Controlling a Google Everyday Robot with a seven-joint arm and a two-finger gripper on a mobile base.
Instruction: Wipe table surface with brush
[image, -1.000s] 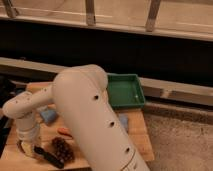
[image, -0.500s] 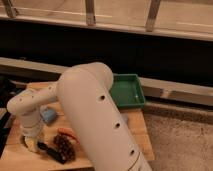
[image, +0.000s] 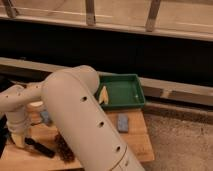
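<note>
— Where is the brush?
— Lower left of the frame. The brush (image: 42, 148) shows as a slim black bar held over the table surface (image: 141, 146), its left end in the gripper (image: 20, 141).
— Is the gripper holding it?
— Yes; the gripper is closed on it. The gripper hangs at the left edge.
— And the surface?
— Light-brown wooden planks, with speckled floor (image: 182, 145) to the right and a dark wall (image: 150, 52) behind.
— What else?
— A dark red grape-like cluster (image: 63, 148) lies beside the brush. A green tray (image: 131, 102) holds a yellow item (image: 103, 96), and a grey-blue block (image: 122, 122) lies below it. The cream arm (image: 80, 115) hides the table's middle.
</note>
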